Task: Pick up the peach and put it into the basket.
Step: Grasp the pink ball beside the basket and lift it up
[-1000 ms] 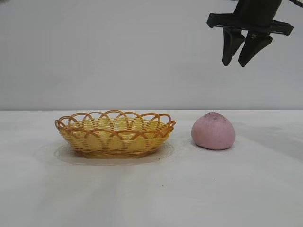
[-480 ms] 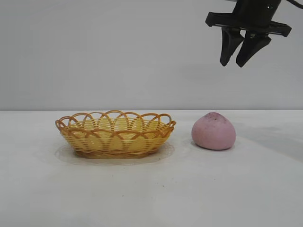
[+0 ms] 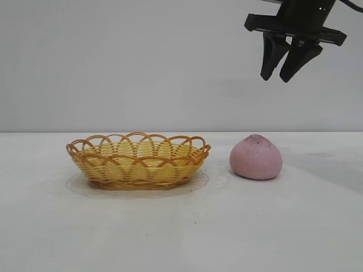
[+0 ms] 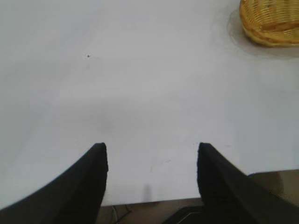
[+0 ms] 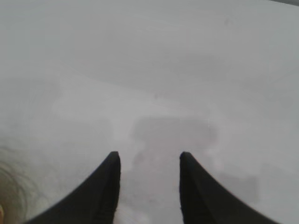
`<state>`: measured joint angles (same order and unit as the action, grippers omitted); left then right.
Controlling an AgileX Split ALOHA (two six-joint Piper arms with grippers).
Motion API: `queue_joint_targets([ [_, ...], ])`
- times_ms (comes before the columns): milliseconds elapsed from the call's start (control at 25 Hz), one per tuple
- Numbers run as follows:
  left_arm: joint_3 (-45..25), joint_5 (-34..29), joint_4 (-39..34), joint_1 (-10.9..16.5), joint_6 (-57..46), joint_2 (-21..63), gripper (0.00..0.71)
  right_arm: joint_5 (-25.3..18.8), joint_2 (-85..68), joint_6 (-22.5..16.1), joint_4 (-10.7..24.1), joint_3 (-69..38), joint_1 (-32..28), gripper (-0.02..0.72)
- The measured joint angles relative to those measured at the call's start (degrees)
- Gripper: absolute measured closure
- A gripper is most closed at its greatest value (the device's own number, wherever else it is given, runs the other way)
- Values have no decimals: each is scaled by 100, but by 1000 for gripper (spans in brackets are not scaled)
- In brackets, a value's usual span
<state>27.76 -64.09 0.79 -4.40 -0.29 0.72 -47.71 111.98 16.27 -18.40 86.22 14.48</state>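
The dusty-pink peach sits on the white table, just right of the yellow-orange wicker basket, with a small gap between them. My right gripper hangs high above the peach, slightly to its right, open and empty. In the right wrist view the right gripper shows only bare table between its fingers. My left gripper is open and empty over bare table near the table's edge; the basket shows far off in a corner of that view. The left arm is out of the exterior view.
The white table runs wide around both objects, with a plain grey wall behind. The left wrist view shows the table's edge and dark floor beyond it.
My right gripper has shifted slightly left and a little down, still open. The peach and basket have not moved.
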Motion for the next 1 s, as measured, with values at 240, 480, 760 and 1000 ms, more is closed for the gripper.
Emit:
queue_joint_targets([
  [240, 0, 1, 9, 0, 8, 26, 338, -767, 236, 288, -422, 0, 128, 409],
  [480, 0, 1, 9, 0, 12, 26, 338, -969, 639, 344, -463, 0, 447, 409],
  [760, 0, 1, 9, 0, 12, 26, 338, -733, 967, -19, 313, 0, 533, 646],
  [1000, 0, 1, 9, 0, 22, 26, 338, -622, 4, 592, -469, 0, 710, 703],
])
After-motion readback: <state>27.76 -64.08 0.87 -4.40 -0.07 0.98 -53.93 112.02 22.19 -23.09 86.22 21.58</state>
